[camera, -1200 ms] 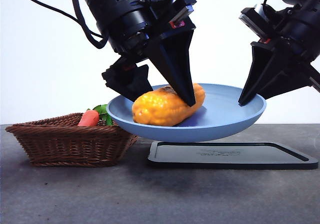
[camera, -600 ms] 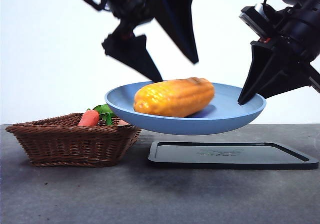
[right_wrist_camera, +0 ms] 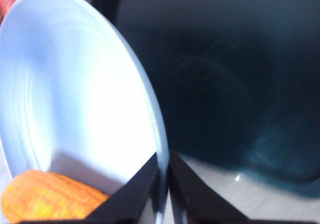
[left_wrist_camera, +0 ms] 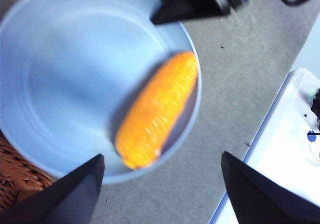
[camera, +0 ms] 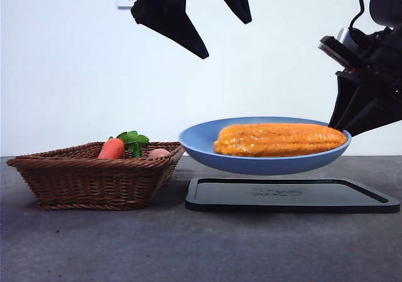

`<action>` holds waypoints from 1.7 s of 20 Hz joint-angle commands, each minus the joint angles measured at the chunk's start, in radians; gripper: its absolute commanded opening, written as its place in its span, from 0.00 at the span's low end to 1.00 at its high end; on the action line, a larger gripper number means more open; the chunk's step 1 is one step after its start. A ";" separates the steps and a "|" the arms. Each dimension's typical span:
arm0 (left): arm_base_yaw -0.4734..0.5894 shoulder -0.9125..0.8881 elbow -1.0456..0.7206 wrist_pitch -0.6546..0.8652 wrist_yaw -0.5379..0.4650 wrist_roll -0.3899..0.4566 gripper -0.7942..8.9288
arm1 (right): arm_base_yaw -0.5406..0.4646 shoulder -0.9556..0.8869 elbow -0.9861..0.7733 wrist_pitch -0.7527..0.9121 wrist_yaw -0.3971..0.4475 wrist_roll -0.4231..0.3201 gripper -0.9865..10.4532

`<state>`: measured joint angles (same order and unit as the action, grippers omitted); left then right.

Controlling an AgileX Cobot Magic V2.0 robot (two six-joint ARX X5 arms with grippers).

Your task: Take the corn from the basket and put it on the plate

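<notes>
The yellow-orange corn (camera: pixel 279 139) lies flat on the light-blue plate (camera: pixel 204 142), toward its right side. The plate hangs level just above the black tray, with my right gripper (camera: pixel 339 126) shut on its right rim. In the right wrist view the two jaws pinch the plate (right_wrist_camera: pixel 75 84) at its rim, with the corn (right_wrist_camera: pixel 47 202) beside them. My left gripper (camera: pixel 226 39) is high above the plate, open and holding nothing. Its wrist view looks down on the corn (left_wrist_camera: pixel 157 112) inside the plate (left_wrist_camera: pixel 65 84). The brown wicker basket (camera: pixel 81 181) stands at the left on the table.
A red-orange carrot (camera: pixel 112 149) with green leaves and a small tan ball (camera: pixel 158 152) lie in the basket. The flat black tray (camera: pixel 289 195) sits on the grey table under the plate. A white wall stands behind.
My left gripper let go of the corn and rose well clear of the plate. The plate shifted to the right and lower, and the corn slid toward the right rim.
</notes>
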<state>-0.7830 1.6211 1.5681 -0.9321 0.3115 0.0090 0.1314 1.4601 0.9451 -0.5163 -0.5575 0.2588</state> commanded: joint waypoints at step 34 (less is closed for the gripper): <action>-0.006 -0.015 0.030 0.005 -0.002 -0.002 0.47 | -0.132 0.156 0.274 -0.162 0.061 -0.124 0.27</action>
<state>-0.7830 1.6001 1.5684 -0.9344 0.3111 0.0082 -0.0071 1.6157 1.1965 -0.6792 -0.4942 0.1596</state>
